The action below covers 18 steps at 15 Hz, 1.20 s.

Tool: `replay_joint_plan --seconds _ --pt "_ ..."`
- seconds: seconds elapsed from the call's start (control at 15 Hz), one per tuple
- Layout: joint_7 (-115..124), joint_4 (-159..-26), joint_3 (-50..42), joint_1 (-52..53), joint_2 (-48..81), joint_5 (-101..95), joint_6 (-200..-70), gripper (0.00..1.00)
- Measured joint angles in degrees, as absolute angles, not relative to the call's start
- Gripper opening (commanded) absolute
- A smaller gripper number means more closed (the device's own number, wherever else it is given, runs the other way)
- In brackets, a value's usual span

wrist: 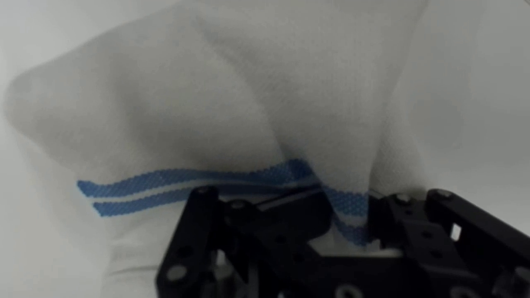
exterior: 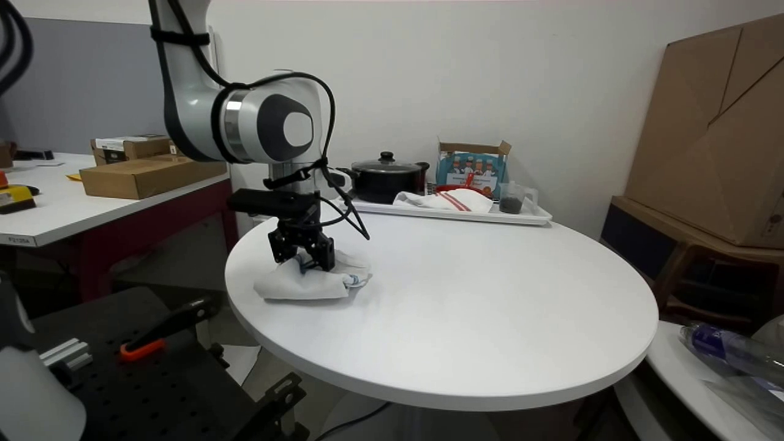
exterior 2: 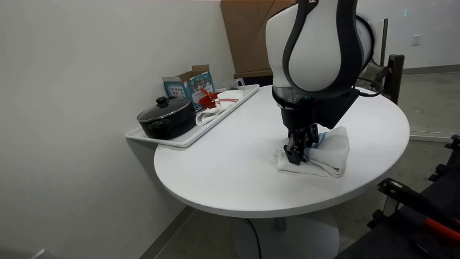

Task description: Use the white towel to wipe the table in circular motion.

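The white towel (exterior: 306,283) with blue stripes lies bunched on the round white table (exterior: 490,306). It also shows in an exterior view (exterior 2: 332,149) and fills much of the wrist view (wrist: 186,111). My gripper (exterior: 313,263) points down at the towel, low over the table; it also shows in an exterior view (exterior 2: 301,153). In the wrist view, the gripper (wrist: 350,211) has a striped fold of the towel pinched between its two black fingers. The rest of the towel spreads around the fingers on the tabletop. The fingertips are partly hidden by the cloth.
A white tray (exterior: 527,216) at the table's wall-side edge holds a black pot (exterior: 386,180), a red-striped cloth (exterior: 453,200), a blue box (exterior: 471,168) and a clear cup (exterior: 511,199). Large cardboard boxes (exterior: 704,135) stand beyond the table.
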State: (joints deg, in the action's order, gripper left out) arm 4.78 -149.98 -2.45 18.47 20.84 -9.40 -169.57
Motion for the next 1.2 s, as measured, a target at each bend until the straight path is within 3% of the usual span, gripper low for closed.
replay_joint_plan --seconds 0.4,0.47,0.53,0.67,0.87,0.93,1.2 --pt "4.78 -149.98 -1.64 18.11 20.8 -9.25 -169.49 0.77" --pt "4.8 -149.98 -1.48 17.99 20.72 -9.13 -169.49 0.51" --pt "5.08 -150.01 -1.45 17.95 20.53 -8.98 -169.49 0.38" --pt "6.44 -150.36 -1.59 17.88 19.67 -8.84 -169.49 0.3" --pt "9.54 -151.59 -3.72 18.83 17.95 -9.41 -169.49 0.05" --pt "10.52 -152.03 -4.73 19.35 17.57 -9.72 -169.49 0.01" --pt "13.89 -153.67 -7.66 21.31 16.65 -11.18 -169.49 0.01"
